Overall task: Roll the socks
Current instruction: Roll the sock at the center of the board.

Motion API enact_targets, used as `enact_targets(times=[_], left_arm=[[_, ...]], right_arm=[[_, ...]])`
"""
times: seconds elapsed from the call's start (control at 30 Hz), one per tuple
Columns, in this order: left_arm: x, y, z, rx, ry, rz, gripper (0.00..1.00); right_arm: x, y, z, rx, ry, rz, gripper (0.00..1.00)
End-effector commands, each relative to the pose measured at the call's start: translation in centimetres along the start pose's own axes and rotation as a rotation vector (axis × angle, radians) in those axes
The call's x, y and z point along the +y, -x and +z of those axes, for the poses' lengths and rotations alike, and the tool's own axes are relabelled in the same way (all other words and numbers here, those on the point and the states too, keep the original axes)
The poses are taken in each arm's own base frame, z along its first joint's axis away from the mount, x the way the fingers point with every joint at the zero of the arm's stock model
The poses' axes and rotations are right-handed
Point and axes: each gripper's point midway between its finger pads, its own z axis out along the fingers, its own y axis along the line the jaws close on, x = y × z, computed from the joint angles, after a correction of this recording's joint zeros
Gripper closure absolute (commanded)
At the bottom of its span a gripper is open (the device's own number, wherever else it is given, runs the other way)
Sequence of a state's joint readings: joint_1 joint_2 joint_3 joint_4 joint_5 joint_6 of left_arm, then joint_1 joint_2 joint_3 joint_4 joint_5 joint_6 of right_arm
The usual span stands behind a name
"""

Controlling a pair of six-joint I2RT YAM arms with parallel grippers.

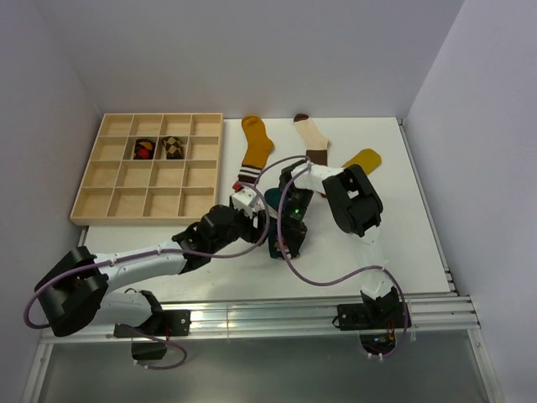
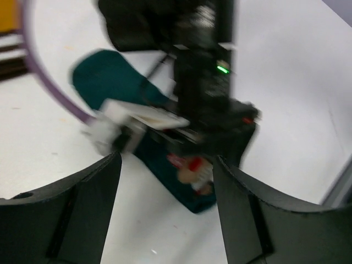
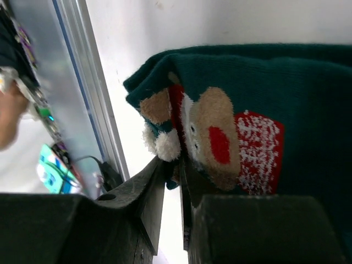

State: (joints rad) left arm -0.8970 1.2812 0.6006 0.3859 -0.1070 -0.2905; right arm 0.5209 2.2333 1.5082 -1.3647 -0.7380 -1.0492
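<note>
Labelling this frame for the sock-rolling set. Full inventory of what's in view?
wooden tray: 1, light wood, table's far left
dark rolled sock: 1, brown-red, tray's second row
argyle rolled sock: 1, brown, next compartment right
mustard sock: 1, striped cuff, flat, far centre
cream sock: 1, brown bands, right of mustard
yellow sock: 1, partly behind right arm
teal sock: 1, animal-face print, centre
table: 1, white
left pincer: black, open over teal sock
right pincer: black, shut on teal sock's edge

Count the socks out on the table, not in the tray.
4: the mustard sock and cream sock at the back, the yellow sock right of them, the teal sock pinched in the right gripper. Others may be hidden.
</note>
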Motion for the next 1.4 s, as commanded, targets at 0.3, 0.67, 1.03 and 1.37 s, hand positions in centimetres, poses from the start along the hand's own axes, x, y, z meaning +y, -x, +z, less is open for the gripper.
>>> enact_targets(times=[0.3,0.67,1.03,1.37], left_arm=[[-6.6,-4.2,1.2,0.106,-0.236,0.071,0.27],[-6.5,-7.1,3.8,0.128,-0.265,0.041,0.27],[-4.3,-8.2,4.0,0.146,-0.3,-0.081,0.28],[-4.3,-10.0,4.3,0.19,-0.336,-0.133,0.33]], right_arm=[[-1.0,1.7,-1.3,-0.09,-0.032,0.13,0.78],[-1.2,1.7,-1.1,-0.096,-0.034,0.149,0.79],[-1.3,2.6,-2.6,-0.156,-0.02,0.183,0.8],[-1.8,3.1,-3.8,-0.204,0.006,0.248,0.82]])
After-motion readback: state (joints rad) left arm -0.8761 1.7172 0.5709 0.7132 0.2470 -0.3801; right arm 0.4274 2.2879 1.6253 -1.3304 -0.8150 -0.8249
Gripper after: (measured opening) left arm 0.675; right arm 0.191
